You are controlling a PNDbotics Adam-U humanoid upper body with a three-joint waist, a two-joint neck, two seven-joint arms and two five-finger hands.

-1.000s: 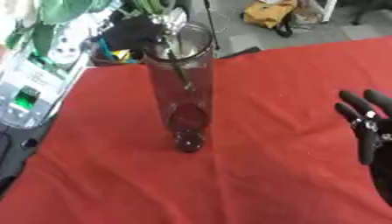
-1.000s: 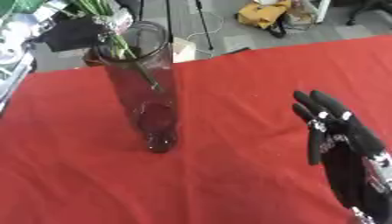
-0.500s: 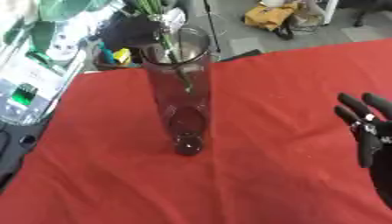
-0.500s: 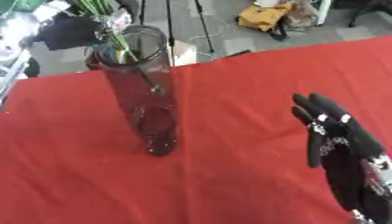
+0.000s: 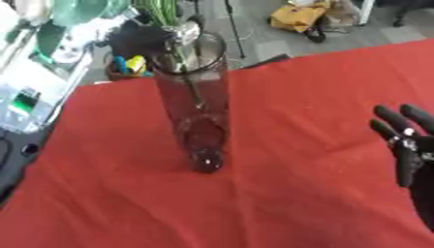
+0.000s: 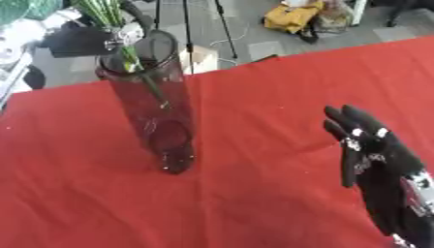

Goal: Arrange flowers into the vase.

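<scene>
A tall dark glass vase stands upright on the red tablecloth, left of centre. Green flower stems rise out of its mouth and leave the view at the top; one stem shows through the glass. My right hand hovers over the cloth at the right, well clear of the vase, fingers straight and spread, holding nothing. My left hand is at the vase's mouth, by the stems.
Beyond the table's far edge lie a yellow bag, tripod legs and a box on the grey floor. My white left arm and the flowers' green leaves show at the upper left.
The whole picture has shifted a little, so the camera has moved. The vase and stems stand as before. My right hand stays open at the right, almost still.
</scene>
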